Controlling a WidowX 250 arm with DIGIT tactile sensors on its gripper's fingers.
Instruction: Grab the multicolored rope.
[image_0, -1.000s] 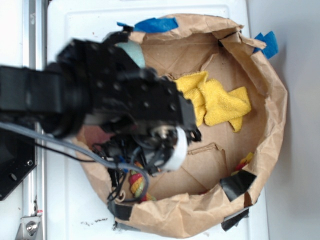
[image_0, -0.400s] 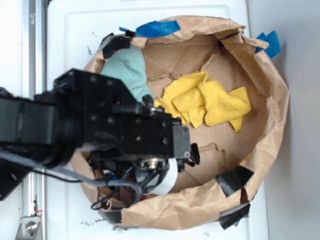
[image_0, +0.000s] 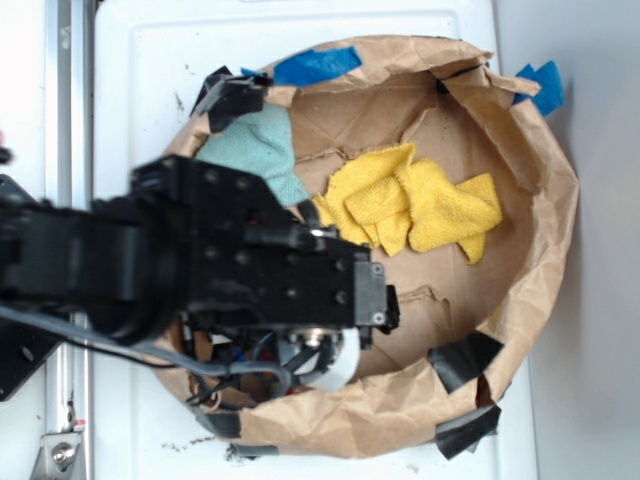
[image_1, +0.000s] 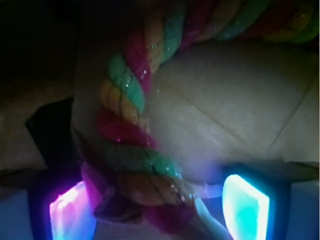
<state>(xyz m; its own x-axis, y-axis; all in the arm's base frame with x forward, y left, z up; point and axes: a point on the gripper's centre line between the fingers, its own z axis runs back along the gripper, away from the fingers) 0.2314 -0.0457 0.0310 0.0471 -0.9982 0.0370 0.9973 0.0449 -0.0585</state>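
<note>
On my wrist feed the gripper (image_1: 159, 210) stood wide open, its lit pads (image_1: 245, 205) well apart and closed on nothing. The multicolored rope (image_1: 132, 145) lay on the brown paper between them, nearer the left-hand pad, curving up and away across the top of the view. From the exterior view, I saw the black arm (image_0: 200, 260) reaching in from the left over the paper bag (image_0: 545, 270), hiding the rope, wrist pointed down near the bag's lower wall. The yellow cloth (image_0: 420, 205) and teal cloth (image_0: 260, 150) lay beyond.
</note>
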